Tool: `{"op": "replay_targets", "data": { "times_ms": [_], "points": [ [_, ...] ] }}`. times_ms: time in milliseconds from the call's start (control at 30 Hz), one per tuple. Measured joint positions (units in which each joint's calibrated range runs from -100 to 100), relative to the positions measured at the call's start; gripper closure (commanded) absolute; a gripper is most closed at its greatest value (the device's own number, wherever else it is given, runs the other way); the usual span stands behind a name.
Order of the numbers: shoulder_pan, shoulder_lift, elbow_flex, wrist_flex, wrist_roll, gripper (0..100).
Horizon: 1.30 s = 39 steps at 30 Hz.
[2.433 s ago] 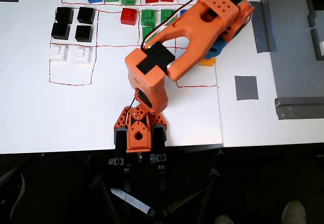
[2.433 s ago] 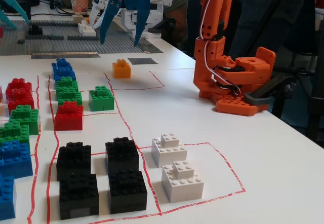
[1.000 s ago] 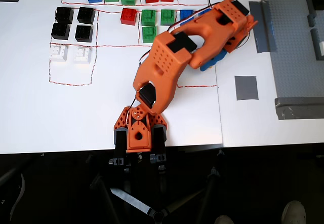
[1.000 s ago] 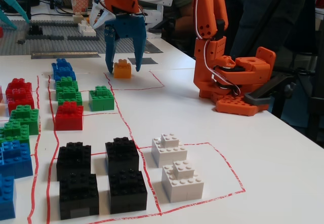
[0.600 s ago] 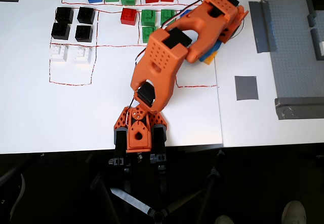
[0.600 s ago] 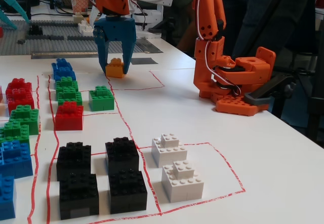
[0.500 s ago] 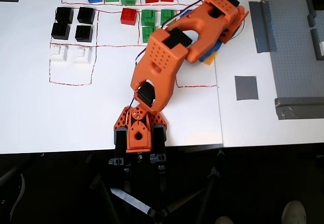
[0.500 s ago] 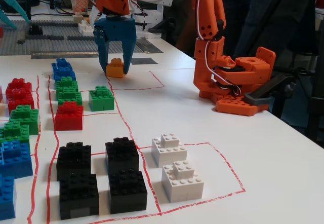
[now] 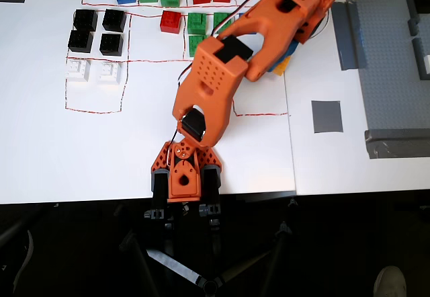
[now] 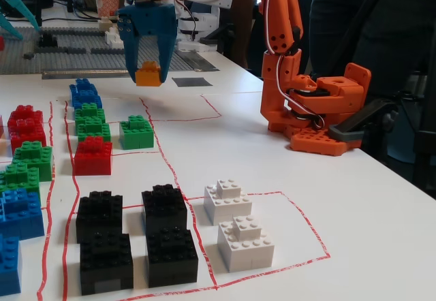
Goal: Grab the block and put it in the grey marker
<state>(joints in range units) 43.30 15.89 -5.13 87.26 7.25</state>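
The block (image 10: pixel 148 75), a small yellow-orange brick, hangs between the blue fingers of my gripper (image 10: pixel 148 77), a little above the white table. The gripper is shut on it and points down. In the overhead view only a yellow corner of the block (image 9: pixel 284 65) shows from under the orange arm, which hides the gripper. The grey marker (image 9: pixel 327 116), a flat dark square patch, lies bare to the right of and below the block in the overhead view. In the fixed view the grey marker (image 10: pixel 192 82) lies just right of the gripper, farther back.
Red, green, blue, black (image 10: pixel 163 209) and white (image 10: pixel 245 240) bricks stand in red-outlined fields. The grey studded baseplate (image 9: pixel 393 55) and a long grey strip (image 9: pixel 396 142) lie at the right of the overhead view. The arm's base (image 10: pixel 313 120) stands at the table edge.
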Motion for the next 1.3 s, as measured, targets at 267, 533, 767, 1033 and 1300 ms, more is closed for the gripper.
{"op": "replay_targets", "data": {
  "times_ms": [267, 533, 767, 1033, 1300],
  "points": [
    [-1.86, -6.01, -2.88, 3.68, 9.13, 100],
    [8.85, -6.09, -7.46, 4.08, 21.05, 100],
    [19.99, -5.57, -9.71, 3.04, 27.2, 100],
    [29.54, -1.39, -9.98, 2.0, 31.84, 100],
    [33.7, 2.0, -9.98, 0.4, 33.75, 100]
  ]
}}
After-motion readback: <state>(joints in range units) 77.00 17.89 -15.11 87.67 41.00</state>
